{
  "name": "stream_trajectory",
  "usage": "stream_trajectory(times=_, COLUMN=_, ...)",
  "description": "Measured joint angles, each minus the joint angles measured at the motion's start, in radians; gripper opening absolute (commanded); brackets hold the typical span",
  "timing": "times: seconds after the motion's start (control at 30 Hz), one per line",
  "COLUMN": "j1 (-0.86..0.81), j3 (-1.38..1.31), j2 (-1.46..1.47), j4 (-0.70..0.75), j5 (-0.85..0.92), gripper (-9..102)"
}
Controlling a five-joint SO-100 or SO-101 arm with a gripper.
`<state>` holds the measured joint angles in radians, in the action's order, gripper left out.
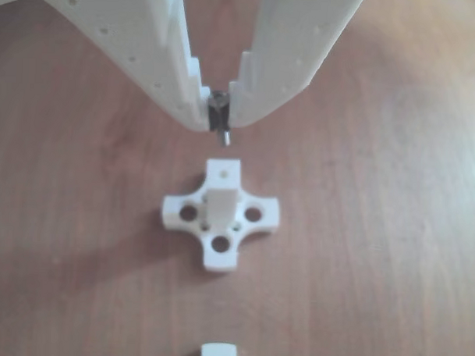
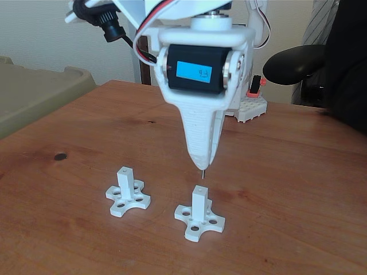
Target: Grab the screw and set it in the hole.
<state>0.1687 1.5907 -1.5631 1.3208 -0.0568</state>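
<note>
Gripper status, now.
Gripper: closed on the screw, tip pointing down, hanging above the post's hole, not yet in it.

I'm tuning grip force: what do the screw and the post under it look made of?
The screw, shut in the gripper, looks like metal: grey, with a shiny tip. The post and its cross base look like matte white plastic, perhaps 3D-printed, though no layer lines can be made out.
</note>
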Motion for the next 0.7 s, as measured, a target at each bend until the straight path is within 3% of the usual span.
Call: stream_trajectory(times=0.7, j1=0.002, j3=0.008, j2=0.000, j4=0.000, j5=0.000, gripper=-4)
